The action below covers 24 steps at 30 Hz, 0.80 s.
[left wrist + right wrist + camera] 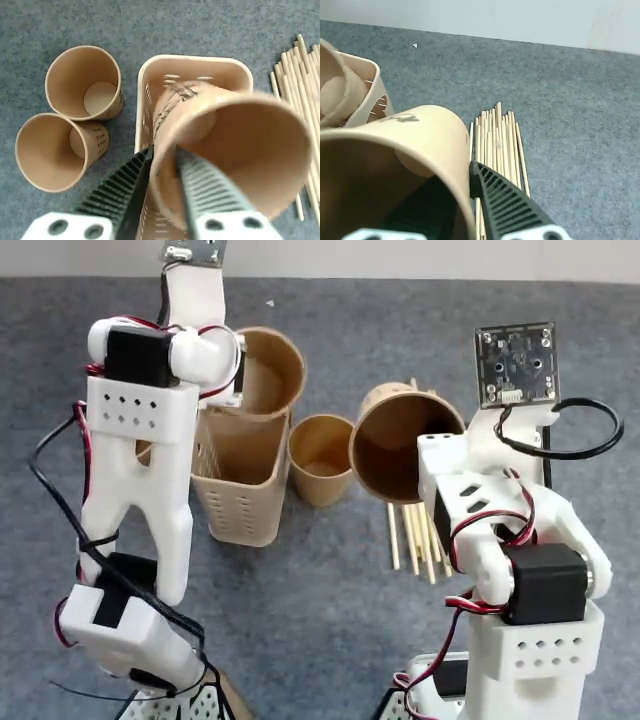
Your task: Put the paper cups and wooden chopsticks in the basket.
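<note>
My left gripper (162, 155) lets go of a paper cup (235, 145) over the basket (195, 62), my right gripper (452, 192) clamps a second cup (395, 145); next, I judge, lower and release the second.

Grey table (330, 640) (carpet-like) bears basket (240, 502), upright paper cup (320, 476), loose chopsticks (412, 540).

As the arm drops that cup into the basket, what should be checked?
1. Left claw lets go of its paper cup: ok.
2. That cup is above the basket opening: ok.
3. Basket stands upright: ok.
4. Free room inside basket: cannot tell, the cup hides it.
5. Right claw grips the second cup: ok.
6. Chopsticks packed: not ok, lying on the table.
</note>
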Available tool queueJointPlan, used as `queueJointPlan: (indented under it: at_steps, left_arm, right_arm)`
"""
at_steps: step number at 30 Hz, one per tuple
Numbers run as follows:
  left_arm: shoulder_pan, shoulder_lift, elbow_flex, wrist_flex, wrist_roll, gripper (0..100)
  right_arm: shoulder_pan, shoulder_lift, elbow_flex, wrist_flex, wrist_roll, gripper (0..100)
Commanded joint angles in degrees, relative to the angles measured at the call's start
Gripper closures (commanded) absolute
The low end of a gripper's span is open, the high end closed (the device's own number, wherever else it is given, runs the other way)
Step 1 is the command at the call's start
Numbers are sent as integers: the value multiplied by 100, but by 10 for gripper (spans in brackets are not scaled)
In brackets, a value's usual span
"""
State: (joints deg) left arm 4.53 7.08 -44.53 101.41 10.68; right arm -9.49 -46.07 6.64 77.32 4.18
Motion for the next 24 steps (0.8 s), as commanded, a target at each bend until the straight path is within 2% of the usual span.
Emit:
queueJointPlan:
  at_steps: [1,5,11,16,19,24]
  left_arm:
    - [-198,-84,-629,18,-316,758]
    - [-251,-92,-989,26,-360,758]
    - [-840,-92,-1323,-26,-352,758]
    - [-2105,-84,-2387,-18,-360,758]
    - [-2976,-84,-2475,-9,-369,758]
    - [-4136,-22,-2475,-53,-369,756]
  right_arm:
    - [48,-4,-207,-84,-44,993]
    - [22,-4,-207,-374,-97,993]
    - [-629,-4,-207,-743,-97,993]
    - [-1182,13,-198,-1886,-369,993]
    - [-1481,110,-198,-2343,-448,993]
    - [-1789,1314,-233,-2774,-457,993]
